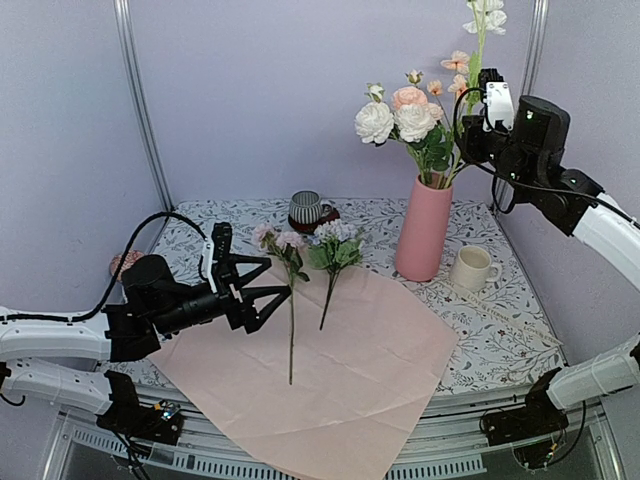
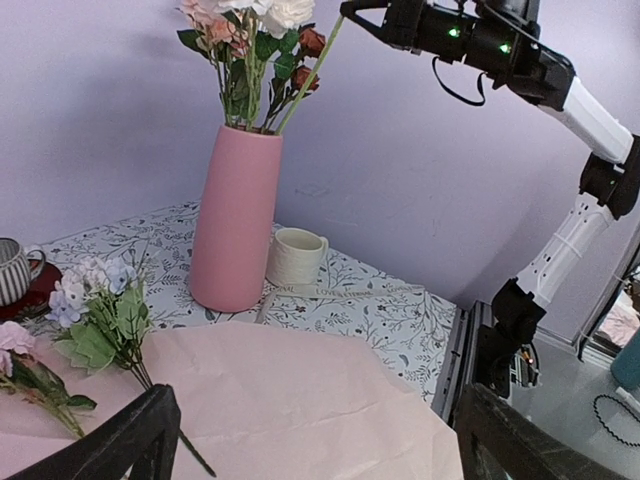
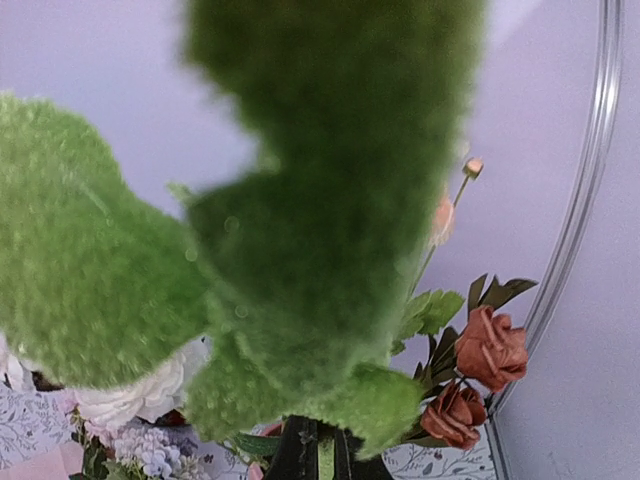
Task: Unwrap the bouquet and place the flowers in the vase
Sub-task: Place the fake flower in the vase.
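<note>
At the near edge of the counter (image 1: 500,340) the pale pink paper (image 1: 330,370) lies unfolded as a flat square sheet, one corner hanging over the front. The left hand (image 1: 279,279) is held level, well above the sheet's left part with its two fingers (image 2: 130,440) spread wide and nothing between them. Two loose flowers lie on the paper: a long stem with pink blooms (image 1: 291,330), its heads pointing to the back, and just to its right a shorter stem of lilac and white blossoms (image 1: 335,245) with broad green leaves. Behind them, off the paper, a striped grey cup (image 1: 304,208) stands on a dark red saucer (image 1: 325,217). Further right a cream ribbon (image 2: 340,292) lies on the patterned counter beside a small cream mug (image 1: 472,268). Just left of the mug stands the tall pink vase (image 1: 424,230), upright, already holding white and peach roses (image 1: 395,118) and small rust-red roses (image 3: 490,350). High above the vase's right side the right hand (image 1: 476,112) is clamped on a long green stem with white blossoms (image 1: 487,15) at its top; the stem's lower end slants down into the mouth of the vase. In the right wrist view a blurred green leaf (image 3: 300,200) fills most of the picture.
</note>
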You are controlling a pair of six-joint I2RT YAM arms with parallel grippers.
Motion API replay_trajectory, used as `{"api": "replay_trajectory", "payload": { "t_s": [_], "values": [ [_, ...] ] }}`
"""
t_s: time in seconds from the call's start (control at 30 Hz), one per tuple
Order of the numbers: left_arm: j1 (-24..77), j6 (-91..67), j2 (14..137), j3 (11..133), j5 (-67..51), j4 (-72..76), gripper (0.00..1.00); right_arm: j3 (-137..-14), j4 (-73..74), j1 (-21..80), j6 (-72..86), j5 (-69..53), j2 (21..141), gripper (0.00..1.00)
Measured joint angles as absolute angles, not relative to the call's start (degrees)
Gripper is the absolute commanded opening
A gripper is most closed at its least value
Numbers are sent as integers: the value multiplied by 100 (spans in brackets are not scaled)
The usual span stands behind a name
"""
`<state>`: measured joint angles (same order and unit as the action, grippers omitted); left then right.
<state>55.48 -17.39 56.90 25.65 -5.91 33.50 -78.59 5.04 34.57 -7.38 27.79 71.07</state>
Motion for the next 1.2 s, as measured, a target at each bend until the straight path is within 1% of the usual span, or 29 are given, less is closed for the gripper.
{"api": "replay_trajectory", "payload": {
  "t_s": [0.13,0.33,0.37,0.4,0.47,0.5,0.57,0.7,0.87,1.1,1.17,1.2],
  "values": [
    [5548,-1739,5741,2565,-576,3354,98,-7896,810,3229,-414,2436,7352,6],
    [5548,-1745,5900,2565,-591,3350,98,-7937,1079,2897,-47,1977,7638,12],
    [5548,-1747,5909,2565,-593,3350,98,-7940,1111,2825,30,1892,7697,15],
    [5548,-1750,5918,2567,-593,3354,98,-7940,1146,2753,93,1815,7758,21],
    [5548,-1756,5927,2567,-591,3354,98,-7940,1201,2615,228,1645,7896,39],
    [5548,-1758,5927,2565,-591,3354,98,-7944,1240,2547,298,1562,7992,46],
    [5548,-1758,5929,2567,-589,3352,98,-7953,1341,2453,399,1433,8193,57],
    [5548,-1761,5968,2574,-548,3345,98,-7935,1612,2392,574,1236,8381,61],
    [5548,-1839,6130,2578,-379,3245,98,-7651,1678,2394,683,869,7990,67],
    [5476,-2263,6622,2687,281,2561,98,-6805,1890,2397,821,-121,6928,66],
    [5395,-2471,6799,2751,414,2320,97,-6436,1857,2427,895,-578,6648,66],
    [5325,-2578,6890,2792,467,2171,94,-6228,1802,2486,921,-814,6525,65]
  ]
}}
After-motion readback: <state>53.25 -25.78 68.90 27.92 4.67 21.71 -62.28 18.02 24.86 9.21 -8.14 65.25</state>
